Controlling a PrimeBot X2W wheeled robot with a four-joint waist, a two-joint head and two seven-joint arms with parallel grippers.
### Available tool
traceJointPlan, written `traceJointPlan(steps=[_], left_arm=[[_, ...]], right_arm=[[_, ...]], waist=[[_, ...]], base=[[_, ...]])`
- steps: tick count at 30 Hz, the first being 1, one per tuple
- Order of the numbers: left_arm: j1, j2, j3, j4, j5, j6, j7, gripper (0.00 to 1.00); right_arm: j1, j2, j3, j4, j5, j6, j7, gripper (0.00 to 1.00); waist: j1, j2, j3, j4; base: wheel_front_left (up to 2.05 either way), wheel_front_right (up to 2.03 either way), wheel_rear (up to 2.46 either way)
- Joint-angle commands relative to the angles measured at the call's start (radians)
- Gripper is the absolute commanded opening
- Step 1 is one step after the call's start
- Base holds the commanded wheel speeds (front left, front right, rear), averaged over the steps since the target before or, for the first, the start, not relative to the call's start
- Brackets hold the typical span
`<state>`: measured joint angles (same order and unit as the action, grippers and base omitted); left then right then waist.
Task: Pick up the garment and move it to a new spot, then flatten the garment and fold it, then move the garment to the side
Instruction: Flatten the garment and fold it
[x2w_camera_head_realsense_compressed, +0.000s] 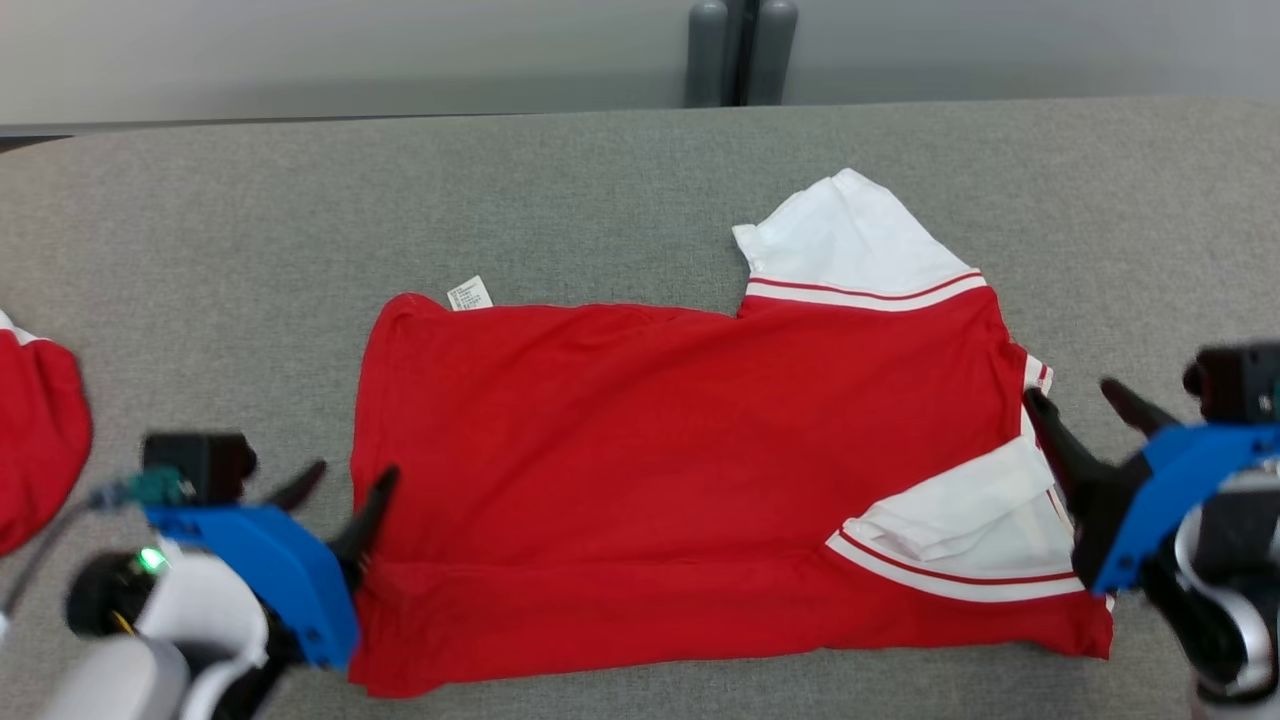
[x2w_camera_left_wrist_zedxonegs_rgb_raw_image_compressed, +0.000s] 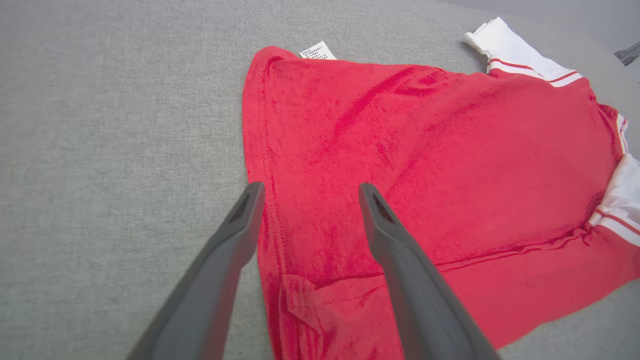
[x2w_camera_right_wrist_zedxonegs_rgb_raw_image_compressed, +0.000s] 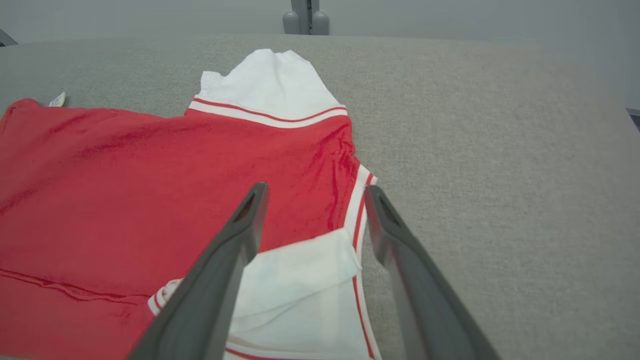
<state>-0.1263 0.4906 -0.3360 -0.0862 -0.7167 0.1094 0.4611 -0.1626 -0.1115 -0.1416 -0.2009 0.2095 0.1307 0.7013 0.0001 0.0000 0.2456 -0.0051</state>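
The garment (x2w_camera_head_realsense_compressed: 650, 450) is a red shirt with white striped sleeves, lying flat on the grey table with its near strip folded over. A white label (x2w_camera_head_realsense_compressed: 469, 294) sticks out at its far left corner. My left gripper (x2w_camera_head_realsense_compressed: 345, 480) is open at the shirt's left hem, its fingers (x2w_camera_left_wrist_zedxonegs_rgb_raw_image_compressed: 240, 220) straddling that edge of the garment (x2w_camera_left_wrist_zedxonegs_rgb_raw_image_compressed: 425, 165) with nothing between them. My right gripper (x2w_camera_head_realsense_compressed: 1085, 405) is open at the shirt's right edge, above the folded-in white sleeve (x2w_camera_right_wrist_zedxonegs_rgb_raw_image_compressed: 295, 285), and holds nothing. The other white sleeve (x2w_camera_right_wrist_zedxonegs_rgb_raw_image_compressed: 270, 82) points toward the far side.
The grey felt table (x2w_camera_head_realsense_compressed: 250, 220) has bare room left, right and beyond the shirt. Another red cloth (x2w_camera_head_realsense_compressed: 35, 440) lies at the left edge. Two grey posts (x2w_camera_head_realsense_compressed: 740, 50) stand behind the table's far edge.
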Motion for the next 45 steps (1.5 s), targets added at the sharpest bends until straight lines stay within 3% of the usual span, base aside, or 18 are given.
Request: traceJointPlan(steps=[1, 6, 15, 28, 42, 45], left_arm=[[-0.054, 0.038, 0.009, 0.011, -0.001, -0.014, 0.034, 1.0], [-0.261, 0.078, 0.026, 0.084, -0.029, -0.056, 0.15, 1.0], [-0.501, 0.097, -0.009, 0.252, -0.01, -0.077, 0.282, 1.0], [-0.603, 0.127, -0.059, 0.331, 0.024, -0.112, 0.361, 1.0], [-0.625, 0.101, -0.101, 0.367, 0.034, -0.12, 0.375, 1.0], [-0.617, 0.1, -0.129, 0.391, 0.037, -0.129, 0.411, 0.0]], right_arm=[[-0.058, -0.01, 0.02, 0.006, 0.017, 0.0, 0.016, 1.0], [-0.271, -0.055, 0.11, 0.112, 0.066, 0.0, 0.062, 1.0], [-0.545, -0.041, 0.26, 0.272, 0.115, 0.0, 0.032, 1.0], [-0.674, -0.017, 0.336, 0.433, 0.162, 0.0, -0.067, 1.0], [-0.715, -0.037, 0.342, 0.524, 0.191, 0.0, -0.117, 1.0], [-0.724, -0.045, 0.338, 0.537, 0.191, 0.0, -0.115, 1.0]], waist=[[-0.0001, 0.0, 0.007, -0.004], [-0.0001, 0.0, 0.043, -0.023], [-0.0001, 0.0, 0.134, -0.076], [-0.0001, 0.0, 0.238, -0.121], [-0.0001, 0.0, 0.274, -0.124], [-0.0001, 0.0, 0.281, -0.117]], base=[[0.0, 0.0, 0.0], [0.0, 0.0, 0.0], [0.0, 0.0, 0.0], [0.0, 0.0, 0.0], [0.0, 0.0, 0.0], [0.0, 0.0, 0.0]])
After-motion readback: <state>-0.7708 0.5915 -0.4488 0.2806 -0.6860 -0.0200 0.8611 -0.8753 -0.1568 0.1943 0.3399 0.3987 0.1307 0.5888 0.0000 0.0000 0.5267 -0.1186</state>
